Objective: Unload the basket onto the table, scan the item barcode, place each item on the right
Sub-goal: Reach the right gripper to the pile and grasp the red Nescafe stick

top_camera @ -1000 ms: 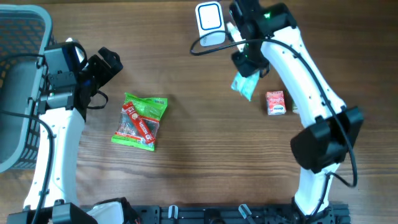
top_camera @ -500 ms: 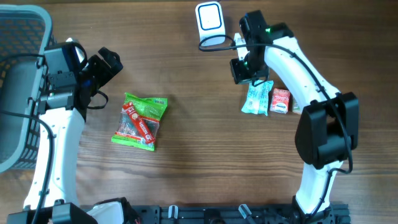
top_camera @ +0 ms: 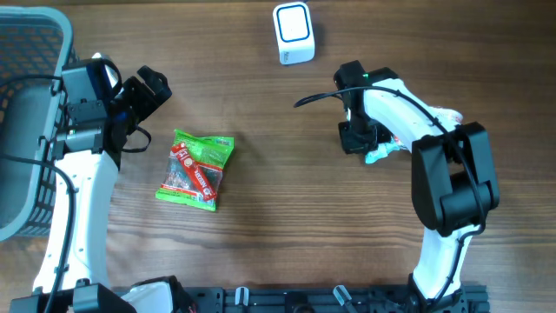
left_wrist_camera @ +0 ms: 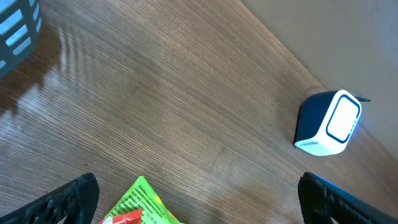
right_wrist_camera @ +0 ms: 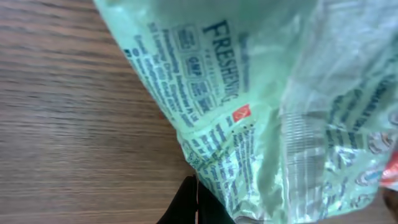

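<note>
Clamped by right gripper's [top_camera: 357,139] 2 closed fingers: pale green sachet [right_wrist_camera: 261,106], spreading beyond fingertips. Spread wide, empty: left gripper's [top_camera: 149,89] fingers, green snack bag [left_wrist_camera: 140,203] between them, scanner [left_wrist_camera: 328,122] well ahead.

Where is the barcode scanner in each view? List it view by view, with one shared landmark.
Overhead: the barcode scanner sits at top centre.
Left wrist: it is at the right, around mid-height.
Right wrist: not in view; a pale green packet fills the picture.
Shared landmark: the green snack bag, left of centre overhead, at the bottom edge of the left wrist view.
</note>
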Robot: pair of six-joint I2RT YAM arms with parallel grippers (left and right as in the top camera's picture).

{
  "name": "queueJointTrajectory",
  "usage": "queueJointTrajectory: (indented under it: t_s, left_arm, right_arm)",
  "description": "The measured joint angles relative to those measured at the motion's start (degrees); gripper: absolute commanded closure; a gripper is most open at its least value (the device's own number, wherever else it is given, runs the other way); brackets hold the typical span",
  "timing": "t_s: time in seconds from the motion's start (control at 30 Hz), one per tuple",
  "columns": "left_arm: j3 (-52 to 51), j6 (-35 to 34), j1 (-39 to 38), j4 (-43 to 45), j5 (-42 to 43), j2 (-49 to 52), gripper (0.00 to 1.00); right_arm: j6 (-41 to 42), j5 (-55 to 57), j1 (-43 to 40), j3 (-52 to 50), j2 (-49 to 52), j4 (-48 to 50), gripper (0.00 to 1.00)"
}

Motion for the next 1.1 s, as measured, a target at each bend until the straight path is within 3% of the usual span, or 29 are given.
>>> queueJointTrajectory:
  t_s: [0.1, 0.23, 0.47, 0.6, 0.67, 0.77, 0.87, 1.0, 1.1]
  left_arm:
    - [0.00, 0.00, 0.00, -0.02, 0.00, 0.00, 0.00]
    - [0.00, 0.00, 0.00, -0.02, 0.00, 0.00, 0.00]
    - [0.00, 0.00, 0.00, -0.02, 0.00, 0.00, 0.00]
    - [0.00, 0.00, 0.00, 0.00, 0.00, 0.00, 0.00]
    - [0.00, 0.00, 0.00, 0.00, 0.00, 0.00, 0.00]
    - [0.00, 0.00, 0.00, 0.00, 0.00, 0.00, 0.00]
    - [0.00, 0.00, 0.00, 0.00, 0.00, 0.00, 0.00]
    - [0.00, 0.00, 0.00, -0.02, 0.00, 0.00, 0.00]
    - [0.00, 0.00, 0.00, -0.02, 0.00, 0.00, 0.00]
  right_arm:
    - [0.57, 1.40, 0.00, -0.02, 0.00, 1.36, 0.95]
    - [-1.62, -5.75, -0.04, -0.07, -0.35, 8.41, 0.95]
    - [4.09, 6.69, -1.05, -0.07, -0.44, 8.02, 0.93]
    - [2.03, 1.49, -1.84, 1.53, -0.85, 5.75, 0.72]
    - [-2.36, -14.73, -0.61, 5.42, -3.85, 7.61, 0.67]
    - [-4.17, -29.00, 8.22, 7.39, -11.17, 12.20, 0.58]
    - [-4.57, -31.95, 19.65, 7.08, -11.80, 17.97, 0.57]
    - [-1.60, -24.04, 33.86, 6.58, -10.36, 26.82, 0.57]
    - [0.59, -15.61, 39.93, 6.58, -6.21, 30.93, 0.50]
